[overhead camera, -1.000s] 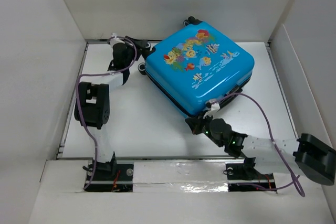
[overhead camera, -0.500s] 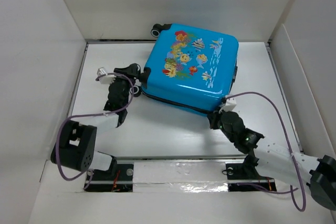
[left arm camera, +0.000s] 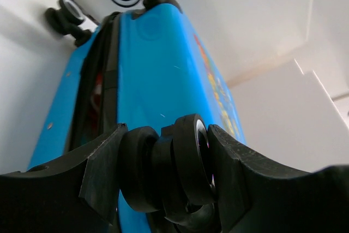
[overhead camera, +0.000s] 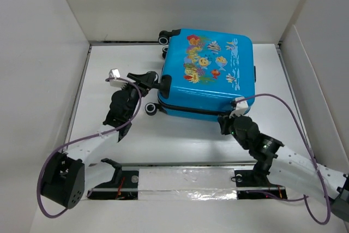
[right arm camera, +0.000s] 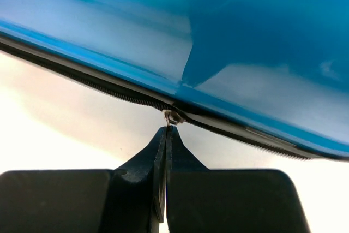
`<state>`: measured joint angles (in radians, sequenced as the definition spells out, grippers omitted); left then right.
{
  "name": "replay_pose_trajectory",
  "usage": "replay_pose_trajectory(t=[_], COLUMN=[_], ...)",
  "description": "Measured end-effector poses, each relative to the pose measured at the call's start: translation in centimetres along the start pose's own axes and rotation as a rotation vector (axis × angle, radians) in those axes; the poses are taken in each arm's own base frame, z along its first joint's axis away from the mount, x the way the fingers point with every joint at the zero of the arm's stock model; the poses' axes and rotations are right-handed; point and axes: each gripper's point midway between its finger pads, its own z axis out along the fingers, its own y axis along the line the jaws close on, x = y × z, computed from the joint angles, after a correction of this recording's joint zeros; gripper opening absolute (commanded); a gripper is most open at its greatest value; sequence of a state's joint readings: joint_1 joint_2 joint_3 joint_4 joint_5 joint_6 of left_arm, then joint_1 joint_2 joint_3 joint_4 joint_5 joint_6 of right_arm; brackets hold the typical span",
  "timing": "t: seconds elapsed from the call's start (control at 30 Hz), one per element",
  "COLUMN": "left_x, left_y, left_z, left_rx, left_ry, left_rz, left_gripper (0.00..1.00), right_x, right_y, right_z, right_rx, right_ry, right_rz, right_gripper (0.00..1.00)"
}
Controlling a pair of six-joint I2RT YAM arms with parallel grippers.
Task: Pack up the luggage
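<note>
The luggage (overhead camera: 210, 75), a bright-blue hard-shell case with a fish print, lies flat and closed at the back of the white table. My left gripper (overhead camera: 157, 83) is at its left side, jaws clamped on a black twin wheel (left arm camera: 169, 173) at the near-left corner. My right gripper (overhead camera: 224, 119) is at the near edge, shut on the small metal zipper pull (right arm camera: 170, 117) of the black zipper seam (right arm camera: 98, 85). In the left wrist view the blue shell (left arm camera: 152, 69) rises above the held wheel.
Other black wheels stick out at the far-left corner (overhead camera: 165, 36) and near the front left (overhead camera: 150, 109). White walls (overhead camera: 54, 53) enclose the table on three sides. Purple cables (overhead camera: 283, 118) loop off both arms.
The luggage has turned counter-clockwise and now lies square to the table. My left gripper swung nearer with the wheel side. My right gripper moved right along the near zipper seam, still shut.
</note>
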<state>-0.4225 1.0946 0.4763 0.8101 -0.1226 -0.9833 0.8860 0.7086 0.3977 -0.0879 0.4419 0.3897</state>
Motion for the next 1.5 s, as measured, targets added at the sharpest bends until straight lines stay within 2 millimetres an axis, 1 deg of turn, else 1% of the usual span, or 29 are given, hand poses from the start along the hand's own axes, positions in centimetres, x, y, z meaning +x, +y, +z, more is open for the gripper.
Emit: replay_pose_trajectory(t=[0.07,0.1,0.13,0.2,0.27,0.3,0.37,0.43,0.53,0.63,0.7,0.77,0.87,0.9,0.97,1.03,1.1,1.2,1.27,1.33,1.37,1.43,1.47,1.5], left_x=[0.0,0.1,0.3,0.9,1.7,2.1,3.1,3.8,3.9,3.6,3.1,2.2,1.6,1.7,2.2,3.9,6.5,10.9,13.3,15.4,16.4,17.9,18.4,18.8], left_y=[-1.4,-1.8,-2.0,-1.5,-0.5,0.2,1.6,2.8,2.7,2.5,2.8,3.5,3.8,3.7,3.3,2.6,1.4,-1.0,-2.6,-4.0,-4.6,-5.9,-6.4,-6.7], left_z=[0.2,0.4,0.5,0.6,0.8,0.8,0.7,0.3,0.0,-0.2,-0.4,-0.5,-0.8,-0.8,-1.0,-1.4,-1.8,-2.5,-2.6,-2.4,-2.1,-1.6,-1.4,-1.3], left_rx=[0.027,0.035,0.041,0.031,0.008,-0.008,-0.038,-0.059,-0.045,-0.041,-0.057,-0.083,-0.093,-0.088,-0.073,-0.048,-0.004,0.08,0.117,0.143,0.153,0.173,0.179,0.186], left_ry=[0.024,0.038,0.051,0.072,0.093,0.104,0.127,0.143,0.144,0.141,0.129,0.108,0.101,0.104,0.129,0.175,0.248,0.349,0.384,0.413,0.432,0.466,0.481,0.497], left_rz=[0.012,0.016,0.018,0.021,0.016,0.009,-0.009,-0.03,-0.038,-0.017,0.006,0.022,0.046,0.053,0.061,0.066,0.065,0.052,0.037,0.026,0.026,0.029,0.036,0.046], left_gripper=[0.0,0.0,0.0,0.0,0.0,0.0,0.0,0.0,0.0,0.0,0.0,0.0,0.0,0.0,0.0,0.0,0.0,0.0,0.0,0.0,0.14,0.36,0.54,0.6], right_x=[-0.8,-0.9,-0.8,-0.3,0.3,1.1,2.0,1.9,1.8,1.9,1.9,1.9,1.8,1.7,1.8,1.6,1.4,1.4,1.4,1.5,1.4,1.4,1.4,1.4], right_y=[-0.3,-0.3,-0.1,0.8,3.0,4.2,7.1,9.8,13.3,16.4,18.1,19.2,19.9,19.9,19.1,17.6,15.1,11.1,9.1,7.1,6.1,4.2,3.4,3.0], right_z=[-0.3,-0.2,-0.1,0.8,2.0,2.7,4.1,5.4,7.7,9.9,10.9,11.5,11.6,11.3,10.2,8.6,6.8,4.1,2.8,1.7,1.2,0.4,0.2,0.0], right_rx=[-0.013,-0.023,-0.035,-0.065,-0.119,-0.144,-0.194,-0.231,-0.268,-0.3,-0.324,-0.348,-0.379,-0.391,-0.427,-0.464,-0.469,-0.428,-0.381,-0.326,-0.299,-0.244,-0.224,-0.212], right_ry=[-0.014,-0.012,-0.004,0.017,0.026,0.043,0.076,0.084,0.093,0.083,0.053,0.028,0.015,0.014,0.021,0.033,0.039,0.065,0.083,0.082,0.072,0.034,0.015,-0.002], right_rz=[0.024,0.035,0.041,0.055,0.062,0.056,0.034,0.018,-0.008,-0.019,-0.01,-0.008,-0.014,-0.015,0.0,0.027,0.061,0.086,0.089,0.091,0.095,0.111,0.122,0.134], right_gripper=[0.0,0.0,0.0,0.0,0.0,0.0,0.0,0.0,0.0,0.0,0.0,0.0,0.0,0.0,0.0,0.0,0.0,0.0,0.0,0.0,0.0,0.0,0.0,0.0])
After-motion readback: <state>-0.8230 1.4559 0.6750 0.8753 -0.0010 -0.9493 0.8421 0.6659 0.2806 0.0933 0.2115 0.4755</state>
